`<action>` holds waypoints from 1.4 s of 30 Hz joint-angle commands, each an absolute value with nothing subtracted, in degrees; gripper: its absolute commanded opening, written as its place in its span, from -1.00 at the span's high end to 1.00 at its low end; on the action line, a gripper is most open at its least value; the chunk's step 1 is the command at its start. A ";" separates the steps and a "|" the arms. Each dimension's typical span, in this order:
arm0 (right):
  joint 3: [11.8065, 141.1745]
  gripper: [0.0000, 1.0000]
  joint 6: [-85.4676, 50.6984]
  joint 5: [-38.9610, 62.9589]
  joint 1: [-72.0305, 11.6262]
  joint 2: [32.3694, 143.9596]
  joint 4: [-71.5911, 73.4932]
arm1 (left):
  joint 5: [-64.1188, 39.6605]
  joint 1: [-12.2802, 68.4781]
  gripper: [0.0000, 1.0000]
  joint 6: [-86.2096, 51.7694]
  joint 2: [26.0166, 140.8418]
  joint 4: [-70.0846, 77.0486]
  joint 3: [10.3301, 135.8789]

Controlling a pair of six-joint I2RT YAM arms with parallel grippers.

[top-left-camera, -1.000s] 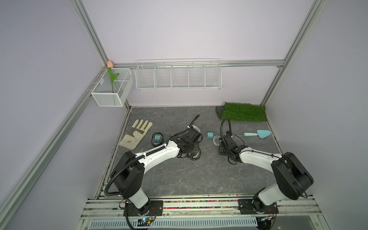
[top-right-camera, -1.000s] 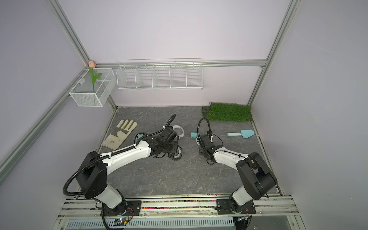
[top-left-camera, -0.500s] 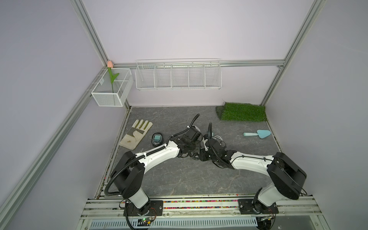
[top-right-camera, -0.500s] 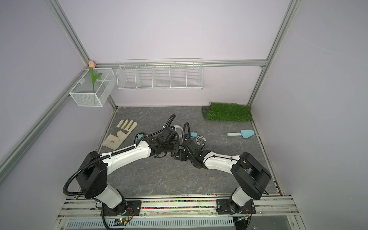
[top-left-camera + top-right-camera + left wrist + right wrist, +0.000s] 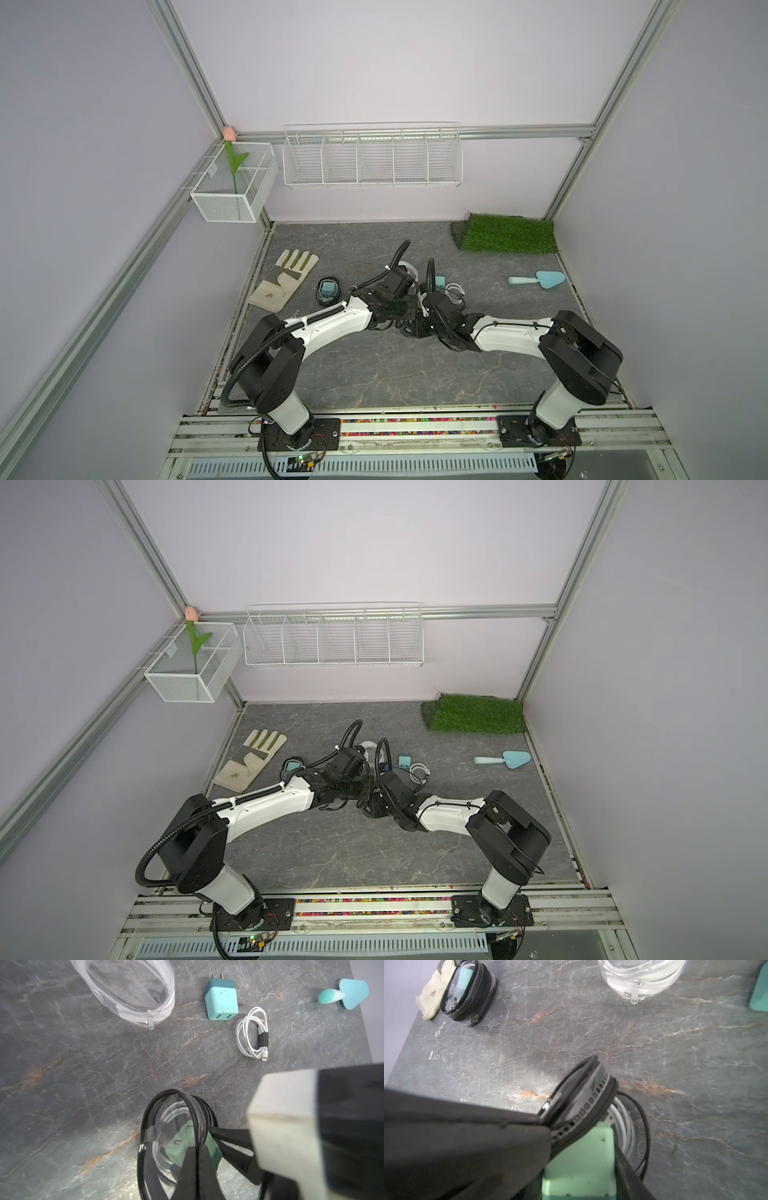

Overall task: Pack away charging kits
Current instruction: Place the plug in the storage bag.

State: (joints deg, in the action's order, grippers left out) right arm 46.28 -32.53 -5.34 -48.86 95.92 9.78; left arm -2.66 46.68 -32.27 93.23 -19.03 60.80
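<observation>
**A:** What is the left gripper point(image 5: 197, 1153) doing?

**B:** It's pinched tight on the lid edge of the open black-rimmed case point(image 5: 145, 1126). I'd say it is propping the mouth apart so the lid can't flop down.

**A:** And the right gripper point(image 5: 581, 1142)?

**B:** That one is clamped on the green adapter point(image 5: 579, 1169), which sits at the case's mouth. A white cable point(image 5: 623, 1118) is already coiled inside.

**A:** Is there room to work?

**B:** It's tight at the mouth. The zipper edge lies against the adapter, and both sets of fingers crowd the case. Beyond the case there is bare tabletop point(image 5: 83, 1064). Farther out lie the clear case point(image 5: 128, 991), a loose teal adapter point(image 5: 221, 999) and a spare cable point(image 5: 253, 1034), all well apart from it. On the case's left-arm side, a zipped black case point(image 5: 467, 993) lies near the glove point(image 5: 431, 997), also well clear.
</observation>
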 commanded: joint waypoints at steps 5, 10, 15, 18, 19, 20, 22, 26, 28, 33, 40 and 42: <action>47.43 0.46 -30.32 -10.32 -49.37 98.26 11.53 | -6.48 46.55 1.00 -32.86 91.98 -16.62 59.51; 48.25 0.29 -30.56 -10.38 -50.09 99.40 11.52 | -6.62 46.55 1.00 -33.00 92.10 -16.19 59.34; 48.67 0.14 -31.09 -9.86 -50.54 98.72 11.51 | -6.52 46.54 1.00 -33.20 92.64 -15.83 59.22; 48.68 0.13 -31.92 -8.62 -50.54 98.23 11.77 | -6.26 46.49 1.00 -33.28 92.89 -15.67 59.02; 48.69 0.07 -32.36 -8.15 -50.54 98.18 11.84 | -6.16 46.49 1.00 -33.39 92.91 -15.68 58.90; 48.64 -0.02 -32.80 -7.84 -50.54 98.01 11.93 | -6.20 46.44 1.00 -33.40 92.95 -15.56 58.82; 48.55 -0.09 -33.78 -7.65 -50.55 97.67 11.79 | -6.12 46.48 1.00 -33.40 92.91 -15.63 58.79; 47.95 -0.09 -34.96 -7.54 -50.63 96.49 12.30 | -5.63 46.44 1.00 -33.35 92.81 -15.71 58.54; 47.72 -0.05 -35.32 -7.68 -50.62 95.79 12.33 | -5.62 46.49 1.00 -33.34 92.77 -15.58 58.54; 48.29 0.07 -38.32 -9.72 -50.60 94.49 9.44 | -5.88 46.45 1.00 -33.45 93.01 -15.19 58.26; 49.94 0.07 -43.97 -12.03 -50.62 96.40 5.36 | -6.40 46.48 1.00 -33.66 92.92 -14.61 57.79; 52.00 0.03 -44.13 -12.40 -50.62 97.02 5.16 | -6.24 46.49 1.00 -33.65 92.82 -14.65 57.77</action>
State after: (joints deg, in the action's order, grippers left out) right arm 49.01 -41.25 -10.87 -50.35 96.66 3.95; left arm -4.47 46.00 -32.93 93.21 -14.81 58.67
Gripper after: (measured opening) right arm 0.482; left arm 0.047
